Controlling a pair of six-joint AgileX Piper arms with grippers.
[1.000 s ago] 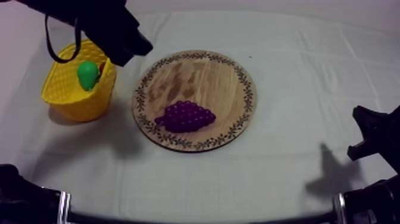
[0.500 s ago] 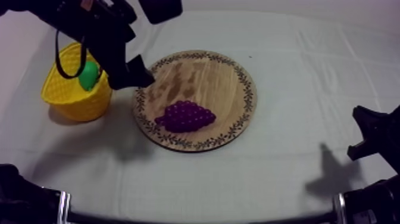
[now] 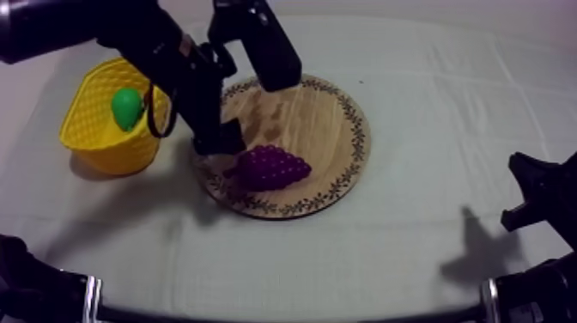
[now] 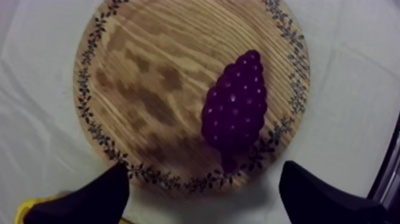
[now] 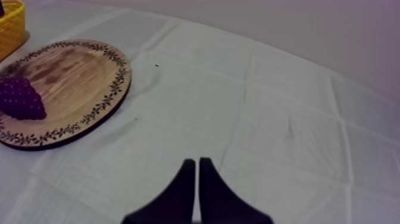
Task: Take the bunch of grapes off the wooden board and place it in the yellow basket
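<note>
Your left gripper [image 4: 203,171] hangs spread wide above the wooden board's [image 4: 149,71] rim, the bunch of grapes [image 4: 235,107] just ahead of it.

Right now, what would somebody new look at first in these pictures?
Probably the purple bunch of grapes lying on the round wooden board in the middle of the table. My left arm leans over the board's basket-side edge, jaws open close by the grapes. At the table's left stands the yellow basket with a green pear in it.
</note>
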